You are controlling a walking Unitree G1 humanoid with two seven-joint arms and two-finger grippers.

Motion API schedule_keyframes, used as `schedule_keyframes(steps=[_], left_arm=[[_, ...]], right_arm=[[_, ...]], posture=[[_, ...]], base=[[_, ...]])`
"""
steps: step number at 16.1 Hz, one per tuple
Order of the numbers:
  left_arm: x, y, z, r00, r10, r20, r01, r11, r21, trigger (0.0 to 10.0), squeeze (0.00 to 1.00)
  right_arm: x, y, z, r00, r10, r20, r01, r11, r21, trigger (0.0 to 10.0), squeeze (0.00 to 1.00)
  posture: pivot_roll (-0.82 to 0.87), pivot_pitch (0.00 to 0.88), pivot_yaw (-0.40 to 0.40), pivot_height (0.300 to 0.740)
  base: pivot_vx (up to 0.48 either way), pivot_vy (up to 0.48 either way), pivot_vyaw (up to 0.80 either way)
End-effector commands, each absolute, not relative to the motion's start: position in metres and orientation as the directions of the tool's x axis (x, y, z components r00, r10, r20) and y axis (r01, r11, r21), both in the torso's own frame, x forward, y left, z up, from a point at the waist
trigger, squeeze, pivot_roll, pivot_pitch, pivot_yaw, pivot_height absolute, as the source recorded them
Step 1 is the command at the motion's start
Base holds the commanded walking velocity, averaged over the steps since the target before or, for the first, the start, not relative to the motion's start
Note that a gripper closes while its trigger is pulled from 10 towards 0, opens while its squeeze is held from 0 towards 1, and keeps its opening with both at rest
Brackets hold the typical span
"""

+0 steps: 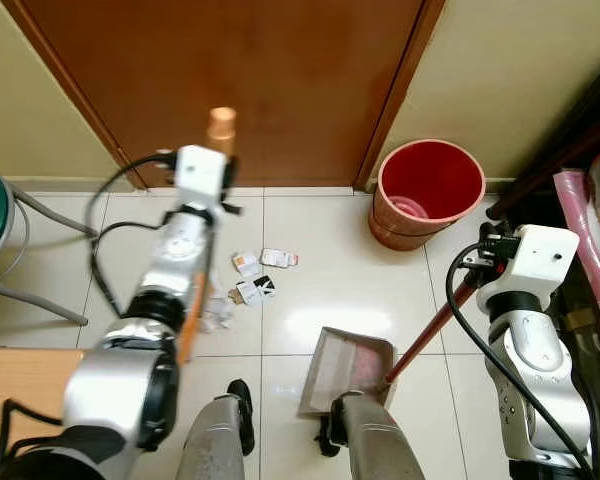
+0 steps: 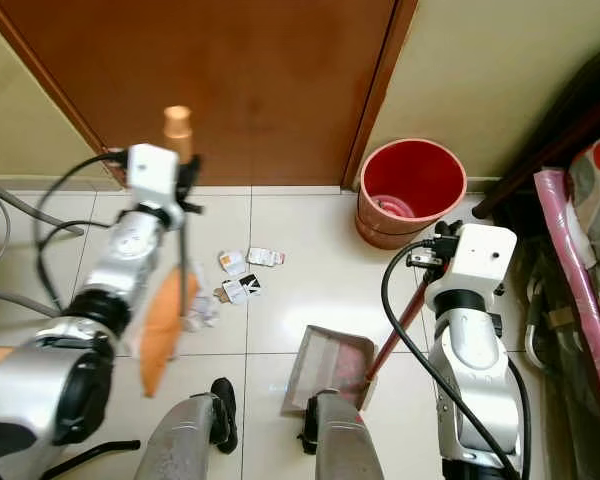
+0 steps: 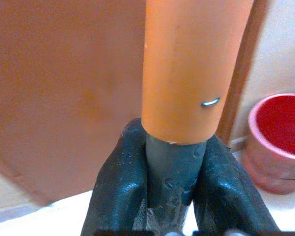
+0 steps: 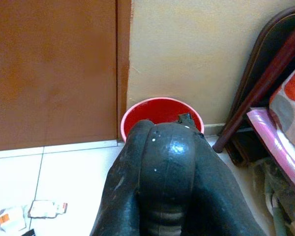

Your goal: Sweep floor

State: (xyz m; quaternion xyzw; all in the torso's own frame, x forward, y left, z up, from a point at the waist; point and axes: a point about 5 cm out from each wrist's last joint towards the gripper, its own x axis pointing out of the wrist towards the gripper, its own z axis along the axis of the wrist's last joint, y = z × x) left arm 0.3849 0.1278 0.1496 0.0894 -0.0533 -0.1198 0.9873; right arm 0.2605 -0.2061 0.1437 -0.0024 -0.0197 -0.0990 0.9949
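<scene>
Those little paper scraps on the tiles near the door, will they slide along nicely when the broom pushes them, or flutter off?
The paper scraps look thin and crumpled, so they are probably very light and may scatter rather than travel together. The floor tiles look glossy, so flat pieces might cling and let bristles skip over them. The broom in the left gripper would likely need short strokes towards the dustpan.

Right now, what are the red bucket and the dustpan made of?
The red bucket looks like smooth plastic: even colour, thin rolled rim, soft shine. The dustpan looks like dull grey plastic or metal; I cannot tell which, only that it is flat and matte.
</scene>
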Motion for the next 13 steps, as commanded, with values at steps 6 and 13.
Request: schedule_keyframes(steps=[6, 13], left_arm=[[0.379, 0.073, 0.157, 0.904, -0.399, 0.152, 0.404, 0.915, -0.006, 10.0, 0.00], [0.391, 0.086, 0.204, 0.883, -0.355, 0.307, 0.366, 0.930, 0.023, 10.0, 0.00]], right_arm=[[0.261, -0.208, 0.142, 0.973, -0.228, 0.034, 0.229, 0.972, -0.043, 10.0, 0.00], [0.261, -0.205, 0.140, 0.971, -0.237, 0.041, 0.238, 0.971, -0.033, 10.0, 0.00]], posture=[[-0.12, 0.328, -0.018, 0.740], [-0.11, 0.312, 0.005, 0.740]], base=[[0.000, 0.000, 0.00], [0.000, 0.000, 0.00]])
